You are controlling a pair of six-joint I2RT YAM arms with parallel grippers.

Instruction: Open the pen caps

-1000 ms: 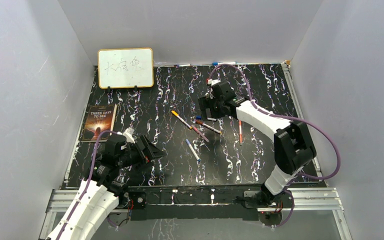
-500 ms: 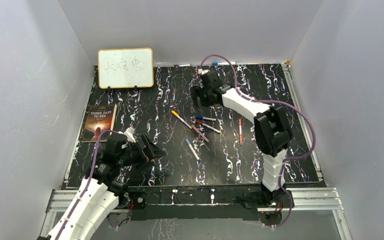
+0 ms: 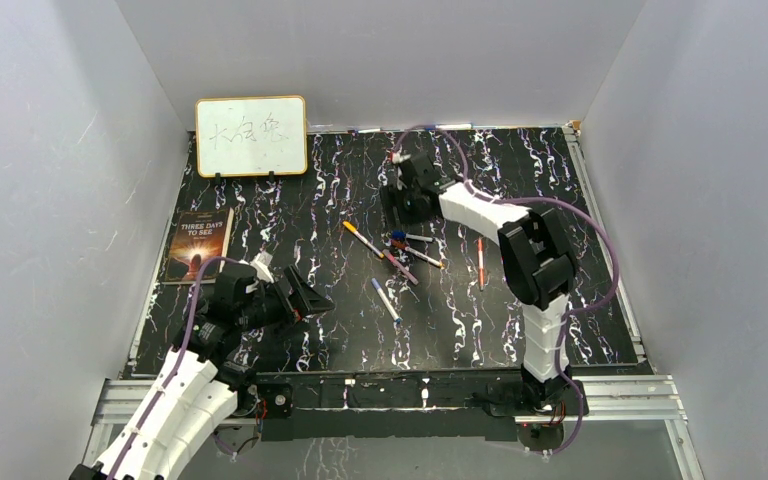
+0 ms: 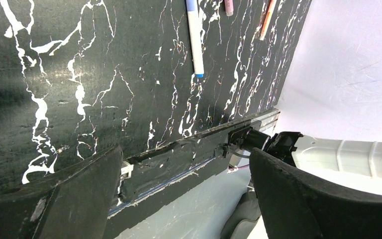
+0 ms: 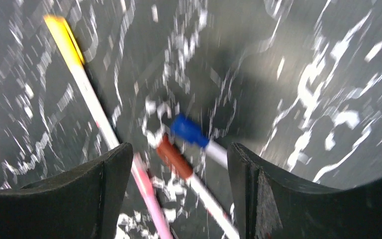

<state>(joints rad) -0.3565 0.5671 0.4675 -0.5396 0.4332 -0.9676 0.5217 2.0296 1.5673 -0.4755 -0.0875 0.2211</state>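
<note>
Several capped pens lie mid-table. An orange-capped pen [image 3: 360,238], a blue cap [image 3: 397,236], a pink pen [image 3: 401,268], a blue-ended pen [image 3: 385,298] and a red pen [image 3: 480,263] show from above. My right gripper [image 3: 400,205] hovers open just behind the cluster. Its wrist view is blurred and shows the blue cap [image 5: 189,130] and a red-brown cap [image 5: 174,157] between the fingers [image 5: 104,189], untouched, with the pink pen [image 5: 149,194] and orange cap [image 5: 62,37] to the left. My left gripper [image 3: 310,298] stands wide open and empty near the front left, the blue-ended pen [image 4: 195,40] ahead of it.
A small whiteboard [image 3: 251,136] leans at the back left. A book [image 3: 198,245] lies along the left edge. White walls close in three sides, and a metal rail [image 3: 390,395] runs along the near edge. The right arm's base [image 4: 348,154] shows in the left wrist view.
The right arm swung left and its gripper came over the blue and red-brown caps, its jaws narrowing. The left arm has barely moved.
</note>
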